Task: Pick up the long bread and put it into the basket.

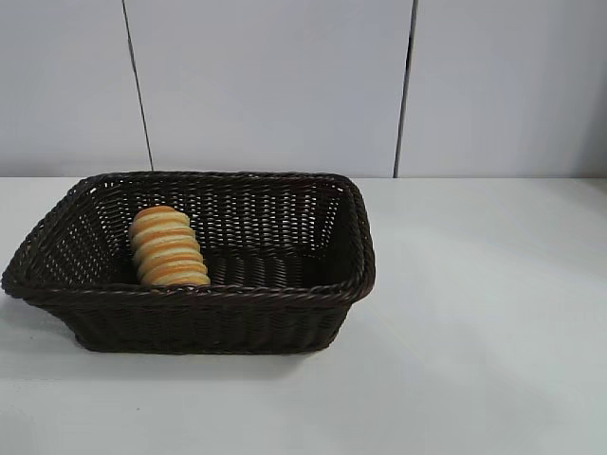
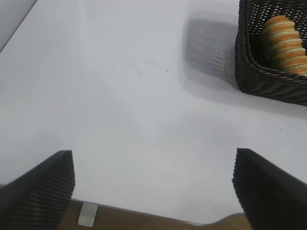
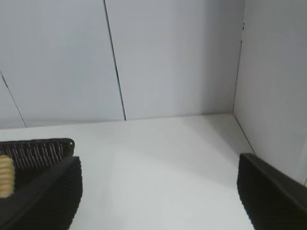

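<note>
The long bread (image 1: 167, 248), golden-tan with pale and orange-brown ridges, lies inside the dark brown wicker basket (image 1: 285, 289), in its left part, clear of the left wall. The bread (image 2: 286, 43) and a basket corner (image 2: 249, 72) also show in the left wrist view, far from my left gripper (image 2: 153, 184), which is open and empty over the bare white table near its edge. My right gripper (image 3: 160, 191) is open and empty over the table, to the side of the basket rim (image 3: 38, 148); a sliver of bread (image 3: 5, 176) shows there. Neither gripper appears in the exterior view.
The white table (image 1: 474, 332) stretches to the right of and in front of the basket. A grey panelled wall (image 1: 285, 85) stands behind, and a side wall (image 3: 273, 86) closes the corner in the right wrist view. The table's wooden edge (image 2: 144, 221) lies below the left gripper.
</note>
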